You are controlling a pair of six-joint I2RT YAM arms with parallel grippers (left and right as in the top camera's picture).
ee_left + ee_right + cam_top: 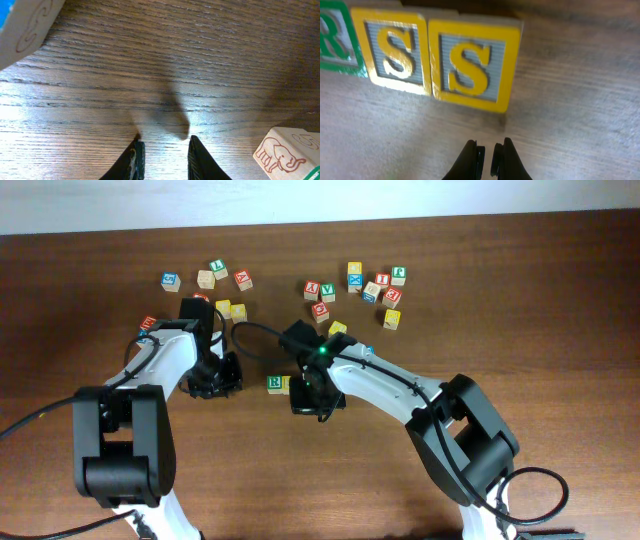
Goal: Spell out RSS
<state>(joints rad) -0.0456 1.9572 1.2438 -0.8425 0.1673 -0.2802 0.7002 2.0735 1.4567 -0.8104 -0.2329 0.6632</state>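
Observation:
Three cubes stand in a row in the right wrist view: a green R cube (335, 42) cut off at the left edge, a yellow S cube (395, 50) touching it, and a second yellow S cube (472, 62) close beside that. My right gripper (487, 150) hovers just in front of the second S, shut and holding nothing. From overhead, the R cube (275, 383) shows beside my right gripper (312, 398), whose arm hides most of the S cubes. My left gripper (164, 150) stands open over bare wood, left of the row (222, 375).
Loose cubes lie at the back in two groups, one on the left (205, 278) and one on the right (365, 285), with two yellow cubes (230, 310) at the front of the left group. In the left wrist view an elephant-marked cube (282, 152) sits at lower right and a blue-edged cube (25, 25) at upper left.

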